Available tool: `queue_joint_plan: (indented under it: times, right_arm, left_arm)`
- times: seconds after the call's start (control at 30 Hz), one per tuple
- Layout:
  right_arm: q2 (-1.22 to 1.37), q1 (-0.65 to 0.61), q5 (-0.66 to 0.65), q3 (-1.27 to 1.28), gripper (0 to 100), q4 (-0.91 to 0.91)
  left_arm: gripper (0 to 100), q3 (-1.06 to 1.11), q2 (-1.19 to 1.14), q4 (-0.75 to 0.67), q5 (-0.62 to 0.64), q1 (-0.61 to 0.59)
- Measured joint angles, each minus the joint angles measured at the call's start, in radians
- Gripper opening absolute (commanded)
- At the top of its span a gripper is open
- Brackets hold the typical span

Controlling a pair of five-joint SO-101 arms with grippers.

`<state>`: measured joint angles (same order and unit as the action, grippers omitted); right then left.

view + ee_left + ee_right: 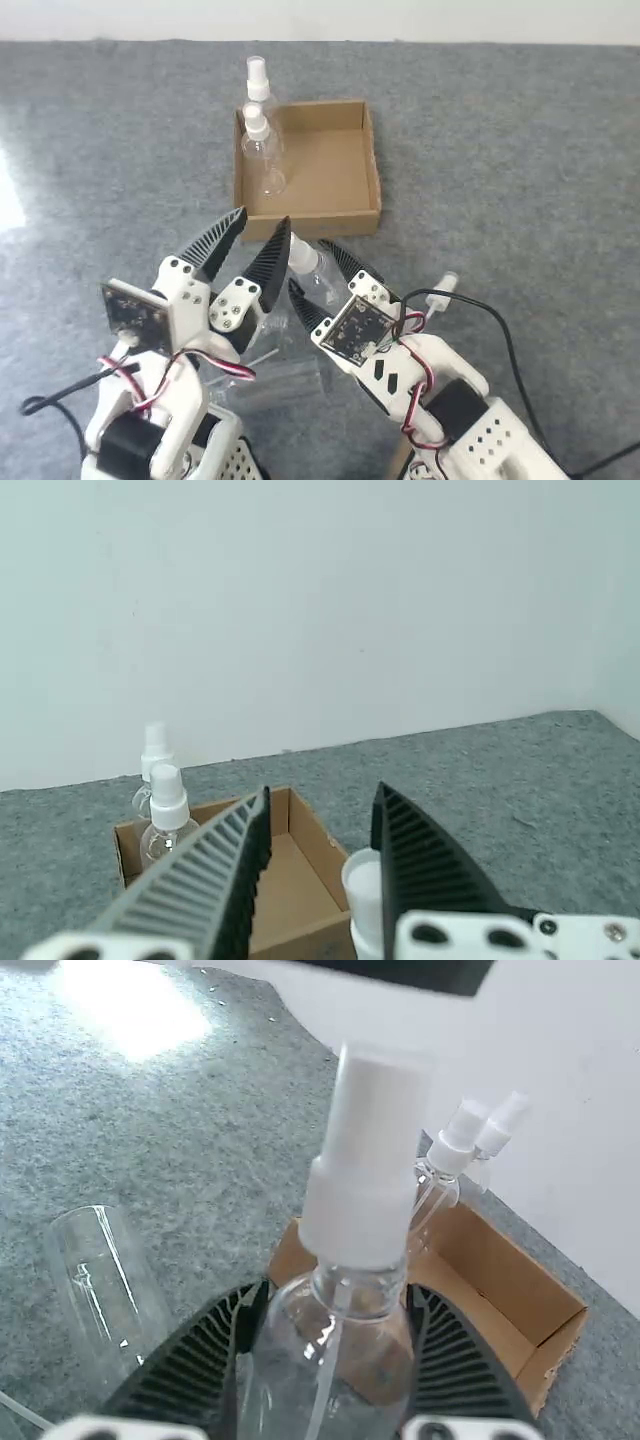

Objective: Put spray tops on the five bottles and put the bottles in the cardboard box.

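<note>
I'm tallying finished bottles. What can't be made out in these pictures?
High view: clear bottles lie partly under both arms; their number is unclear.
Left wrist view: the rear bottle has its base hidden by the cardboard box wall; inside or behind, cannot tell.
Right wrist view: the held bottle is cut off by the edge.

The grey, felt-covered table (520, 150) carries the cardboard box (320, 222), two capped bottles (258, 78) standing in or just behind it, and a loose spray top (446, 284).

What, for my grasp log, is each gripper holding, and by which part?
The right gripper is shut on a bottle, gripping its clear body just below the spray top. The left gripper is open, holding nothing.
</note>
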<state>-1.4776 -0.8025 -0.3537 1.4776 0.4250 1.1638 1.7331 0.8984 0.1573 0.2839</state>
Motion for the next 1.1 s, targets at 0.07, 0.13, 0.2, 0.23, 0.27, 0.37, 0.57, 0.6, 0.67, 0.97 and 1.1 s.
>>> queue_joint_plan:
  times: [0.07, 0.13, 0.2, 0.23, 0.27, 0.37, 0.57, 0.6, 0.67, 0.97, 1.1]
  right_arm:
    - [0.000, 0.000, 0.000, 0.000, 10.1, 0.000]
    - [0.000, 0.000, 0.000, 0.000, 10.1, 0.000]
    - [0.000, 0.000, 0.000, 0.000, 10.1, 0.000]
    - [0.000, 0.000, 0.000, 0.000, 10.1, 0.000]
    - [0.000, 0.000, 0.000, 0.000, 10.1, 0.000]
    - [0.000, 0.003, 0.000, 0.000, 10.1, 0.000]
    - [0.000, 0.002, 0.000, 0.000, 10.1, 0.000]
    - [0.000, 0.003, 0.000, 0.002, 10.1, 0.000]
    - [0.000, 0.006, 0.000, 0.002, 10.1, 0.000]
    - [-0.003, 0.000, 0.000, 0.000, 10.1, 0.000]
    - [-0.003, 0.000, 0.000, 0.014, 10.1, 0.000]
  left_arm:
    - [15, 0.026, 0.000, -0.031, 0.000, 0.000]
    - [15, 0.051, 0.000, -0.063, 0.000, 0.000]
    - [15, 0.074, 0.000, -0.086, 0.000, 0.000]
    - [15, 0.083, -0.003, -0.097, 0.000, 0.000]
    - [15, 0.094, 0.000, -0.104, -0.002, 0.000]
    - [15, 0.115, 0.000, -0.126, -0.003, -0.002]
    - [15, 0.117, 0.000, -0.130, -0.003, 0.025]
    - [15, 0.123, 0.000, -0.130, -0.011, 0.040]
    - [15, 0.137, 0.000, -0.132, -0.038, 0.074]
    - [15, 0.150, -0.002, -0.130, -0.074, 0.106]
    - [15, 0.129, -0.003, -0.130, -0.074, 0.106]
